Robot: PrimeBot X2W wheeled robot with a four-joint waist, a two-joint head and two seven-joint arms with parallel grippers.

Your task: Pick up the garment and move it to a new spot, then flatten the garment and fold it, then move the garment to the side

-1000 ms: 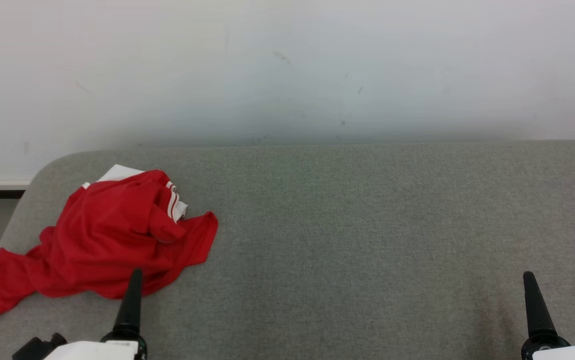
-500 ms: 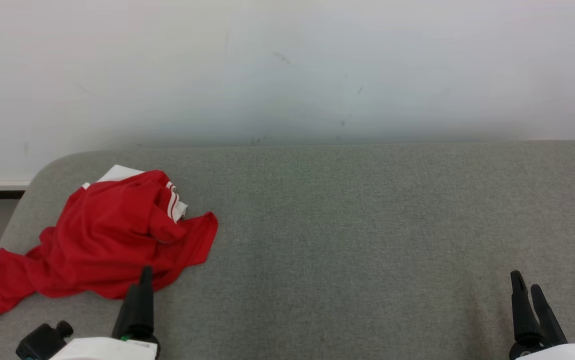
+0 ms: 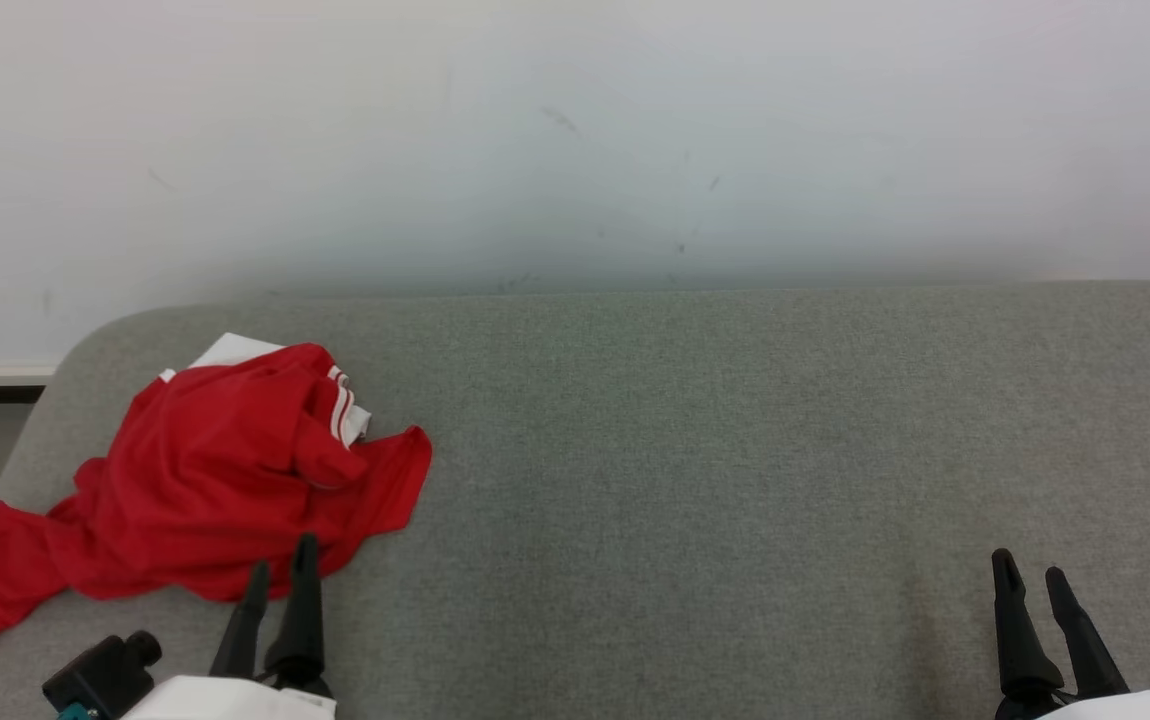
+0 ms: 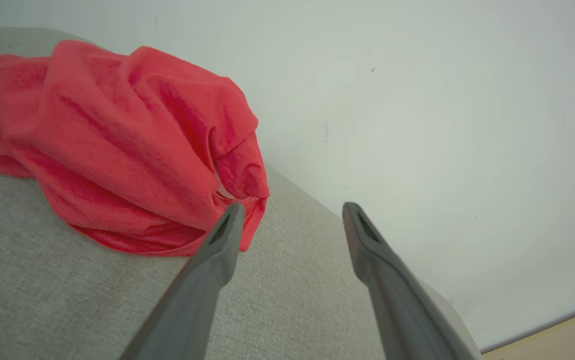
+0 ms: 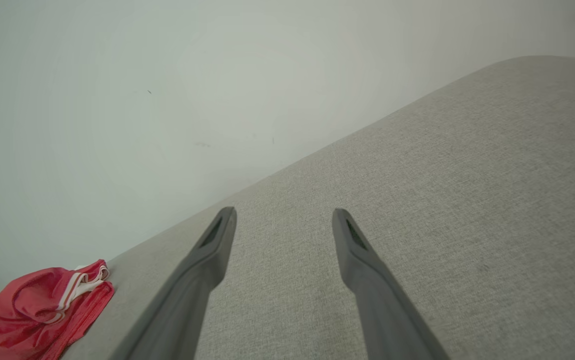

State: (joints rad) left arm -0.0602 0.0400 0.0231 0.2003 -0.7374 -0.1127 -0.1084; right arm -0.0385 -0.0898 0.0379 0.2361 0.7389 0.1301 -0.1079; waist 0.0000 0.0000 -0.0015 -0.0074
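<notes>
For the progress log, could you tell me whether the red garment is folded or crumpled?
Crumpled: the red garment lies in a wrinkled heap on the grey surface, its striped trim twisted on top.

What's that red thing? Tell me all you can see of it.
The garment is bright red soft cloth with white, red-striped trim and a white patch at its far edge. It lies crumpled in a heap at the left end of the grey padded surface, one tail trailing leftward. The open left gripper is at its near edge, not gripping it.
</notes>
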